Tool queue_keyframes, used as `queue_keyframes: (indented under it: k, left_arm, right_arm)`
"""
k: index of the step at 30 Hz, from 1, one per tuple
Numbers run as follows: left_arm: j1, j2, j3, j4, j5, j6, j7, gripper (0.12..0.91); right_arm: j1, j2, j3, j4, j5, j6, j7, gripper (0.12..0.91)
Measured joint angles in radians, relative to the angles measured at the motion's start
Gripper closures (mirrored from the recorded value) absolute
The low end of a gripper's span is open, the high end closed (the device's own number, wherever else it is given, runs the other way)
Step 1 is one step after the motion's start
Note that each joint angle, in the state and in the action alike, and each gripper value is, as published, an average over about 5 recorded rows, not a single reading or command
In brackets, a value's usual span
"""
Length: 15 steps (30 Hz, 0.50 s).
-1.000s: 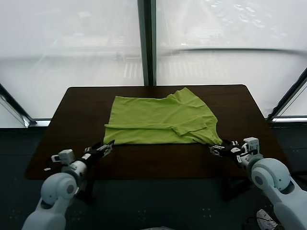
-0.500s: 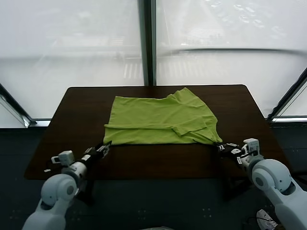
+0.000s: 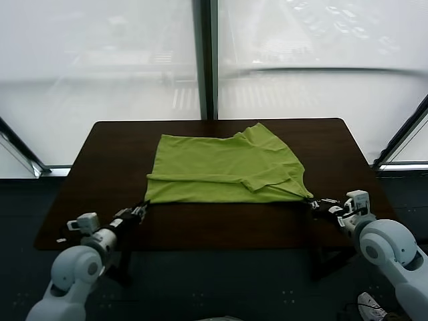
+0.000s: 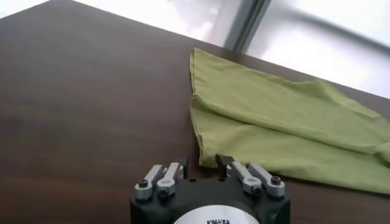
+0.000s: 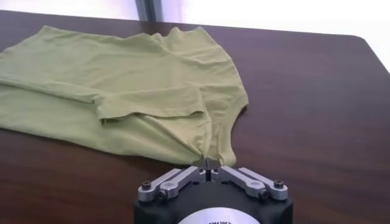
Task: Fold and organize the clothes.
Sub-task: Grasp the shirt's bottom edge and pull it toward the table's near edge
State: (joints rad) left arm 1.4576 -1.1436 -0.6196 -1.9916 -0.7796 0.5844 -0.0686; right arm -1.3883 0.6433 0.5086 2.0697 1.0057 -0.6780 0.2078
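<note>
The lime-green T-shirt lies flat and folded on the dark table, with a sleeve folded over on its right side. No white print shows. My right gripper is shut on the shirt's near right corner, low at the table; the wrist view shows the fabric pinched between the closed tips of the right gripper. My left gripper is closing, low over the table at the shirt's near left corner. In its wrist view the shirt ends just at the tips of the left gripper.
Bare brown tabletop surrounds the shirt, with a strip between its near hem and the table's front edge. Large windows and a dark pillar stand behind the table. The floor lies below on both sides.
Both grippers have moved slightly apart. The right one has pulled the near right corner slightly outward; the left one now sits a little lower and further left.
</note>
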Motion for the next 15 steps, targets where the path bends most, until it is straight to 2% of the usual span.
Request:
queue_keyframes:
  k: [4,9,15]
  left_arm:
    - [0.006,-0.004,0.002,-0.004,0.004,-0.001,0.008,0.881]
    - [0.036,0.013,-0.017,-0.029,0.005,-0.002,0.009,0.882]
    - [0.089,0.046,-0.05,-0.071,0.003,-0.001,0.009,0.882]
  right_arm:
    - [-0.017,-0.027,0.011,0.006,0.062,-0.007,0.028,0.886]
    - [-0.031,-0.073,0.016,0.013,0.133,-0.027,0.051,0.886]
    - [-0.05,-0.12,0.015,0.025,0.182,-0.053,0.059,0.886]
